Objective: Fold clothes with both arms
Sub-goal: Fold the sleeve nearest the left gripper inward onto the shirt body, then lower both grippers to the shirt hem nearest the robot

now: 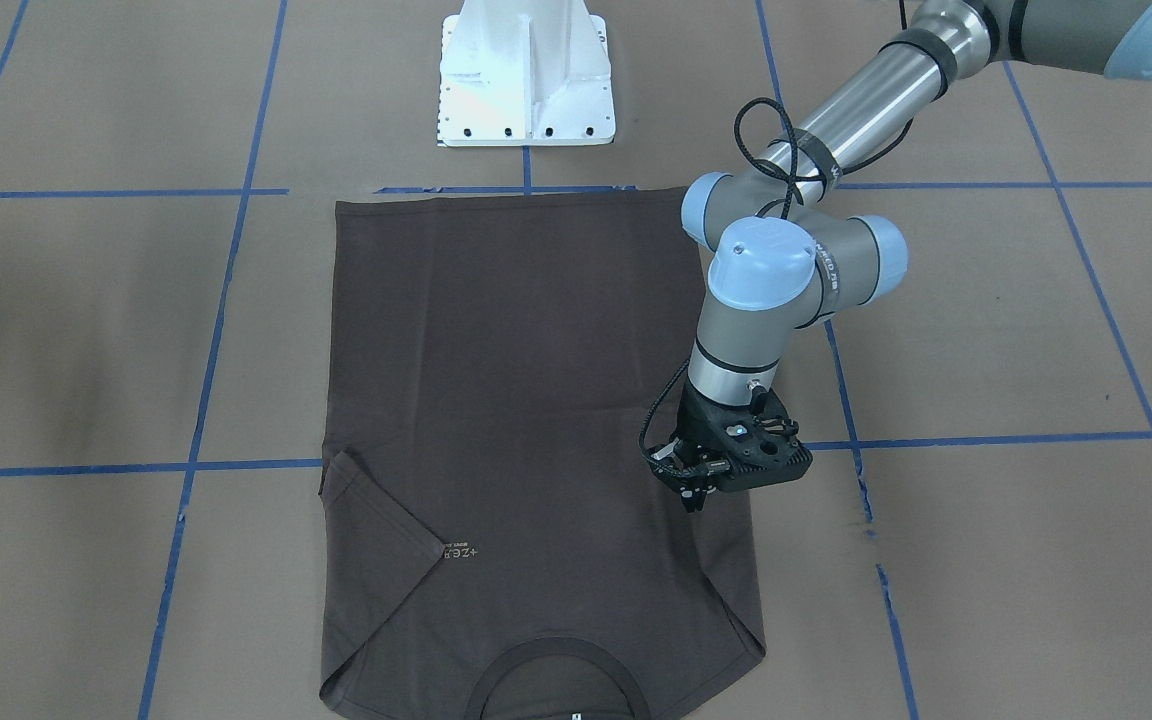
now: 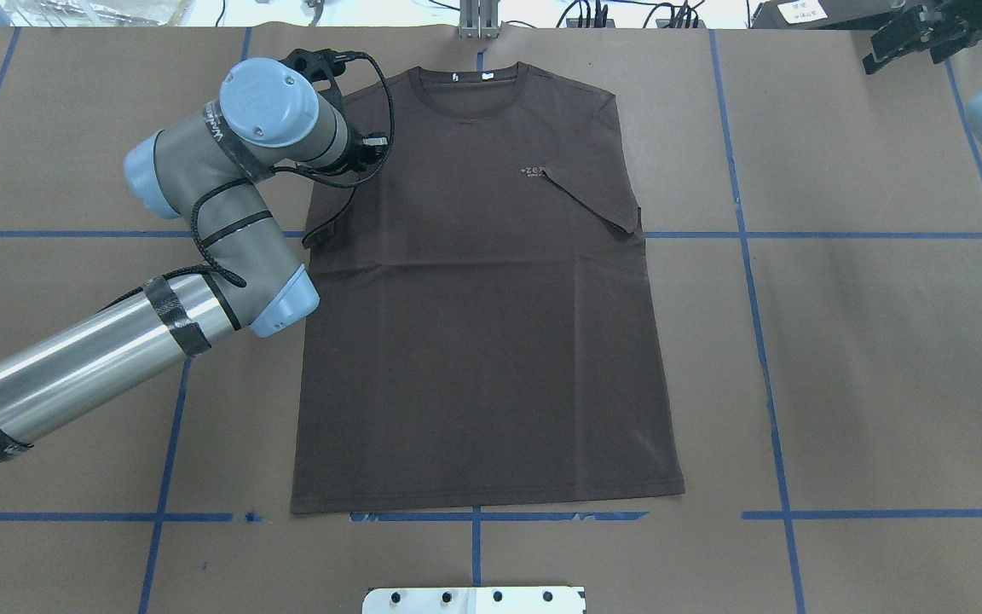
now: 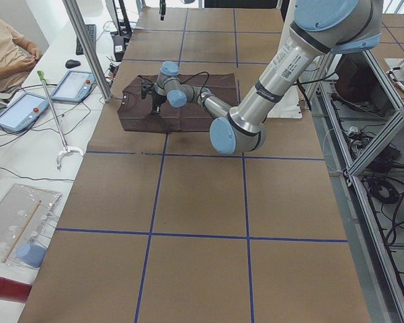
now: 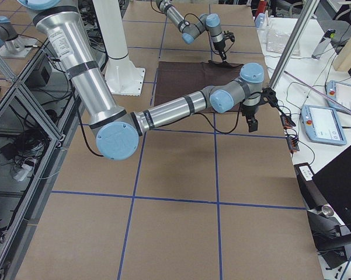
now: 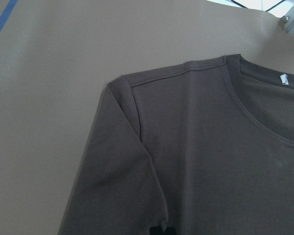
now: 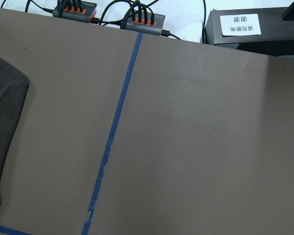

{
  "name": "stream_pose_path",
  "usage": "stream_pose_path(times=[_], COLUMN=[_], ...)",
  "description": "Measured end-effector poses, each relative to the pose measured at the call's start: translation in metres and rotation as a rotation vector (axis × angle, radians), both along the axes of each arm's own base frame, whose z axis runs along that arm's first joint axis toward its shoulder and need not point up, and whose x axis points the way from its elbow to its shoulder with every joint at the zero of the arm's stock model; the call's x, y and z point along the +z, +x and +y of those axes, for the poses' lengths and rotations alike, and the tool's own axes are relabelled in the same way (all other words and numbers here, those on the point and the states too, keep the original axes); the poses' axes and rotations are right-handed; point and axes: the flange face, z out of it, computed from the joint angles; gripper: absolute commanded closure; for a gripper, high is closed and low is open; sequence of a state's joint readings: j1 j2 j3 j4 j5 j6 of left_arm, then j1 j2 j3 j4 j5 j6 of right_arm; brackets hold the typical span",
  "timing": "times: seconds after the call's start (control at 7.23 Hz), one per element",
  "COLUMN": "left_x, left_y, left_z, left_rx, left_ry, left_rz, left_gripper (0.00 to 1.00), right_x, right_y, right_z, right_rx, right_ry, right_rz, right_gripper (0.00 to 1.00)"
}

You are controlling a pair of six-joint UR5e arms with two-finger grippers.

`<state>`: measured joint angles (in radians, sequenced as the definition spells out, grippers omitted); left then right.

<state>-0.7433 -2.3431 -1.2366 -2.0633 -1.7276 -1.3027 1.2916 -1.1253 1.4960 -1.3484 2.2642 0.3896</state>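
Note:
The dark grey-brown T-shirt (image 1: 516, 400) lies flat, chest up, on the brown table, collar at the far side in the overhead view (image 2: 491, 341). One sleeve (image 2: 593, 196) is folded in over the chest beside the pale lettering. My left gripper (image 1: 693, 497) points down at the other sleeve. In the left wrist view that sleeve (image 5: 127, 161) rises in a ridge to the closed fingertips (image 5: 161, 230), so it is shut on the sleeve's edge. My right gripper (image 4: 252, 123) hangs off the shirt near the table's far corner (image 2: 892, 38). Its jaws are open.
The white base pedestal (image 1: 526, 80) stands at the robot's side of the shirt. Blue tape lines (image 2: 747, 230) grid the table. Cable hubs (image 6: 142, 22) and a black labelled box (image 6: 254, 27) sit past the far edge. Tablets (image 3: 20, 111) and a person (image 3: 7, 47) are beside it.

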Motion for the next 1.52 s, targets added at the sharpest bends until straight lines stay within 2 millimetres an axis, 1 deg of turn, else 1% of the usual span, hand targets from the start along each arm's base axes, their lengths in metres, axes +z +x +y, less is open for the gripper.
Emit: stream_pose_path(times=[0.14,0.55,0.69,0.83,0.97,1.11,1.24,1.38,1.52], left_x=[0.000,0.001,-0.003,-0.011,-0.016,-0.017,-0.021,-0.025,-0.024], left_y=[0.001,0.000,-0.003,-0.010,-0.024,-0.046,-0.066,-0.074,-0.074], left_z=[0.000,0.001,0.003,0.009,0.023,0.048,0.079,0.118,0.157], left_rx=[-0.001,0.038,0.064,0.089,0.120,0.158,0.201,0.241,0.257], left_ry=[-0.003,0.040,0.074,0.103,0.140,0.176,0.201,0.206,0.182], left_rz=[0.000,-0.026,-0.039,-0.049,-0.052,-0.031,0.013,0.062,0.103], left_gripper=[0.01,0.00,0.00,0.00,0.00,0.00,0.00,0.00,0.00], right_x=[0.000,-0.004,-0.012,-0.031,-0.055,-0.074,-0.088,-0.099,-0.103], right_y=[0.000,-0.005,-0.016,-0.039,-0.073,-0.111,-0.148,-0.181,-0.206], right_z=[0.000,0.000,0.003,0.015,0.037,0.070,0.114,0.167,0.224], right_rx=[0.000,0.008,0.029,0.058,0.094,0.129,0.169,0.212,0.245], right_ry=[0.000,-0.011,-0.034,-0.057,-0.088,-0.122,-0.149,-0.181,-0.215], right_rz=[0.000,-0.008,-0.021,-0.040,-0.066,-0.088,-0.104,-0.124,-0.141], right_gripper=[0.00,0.00,0.00,0.00,0.00,0.00,0.00,0.00,0.00])
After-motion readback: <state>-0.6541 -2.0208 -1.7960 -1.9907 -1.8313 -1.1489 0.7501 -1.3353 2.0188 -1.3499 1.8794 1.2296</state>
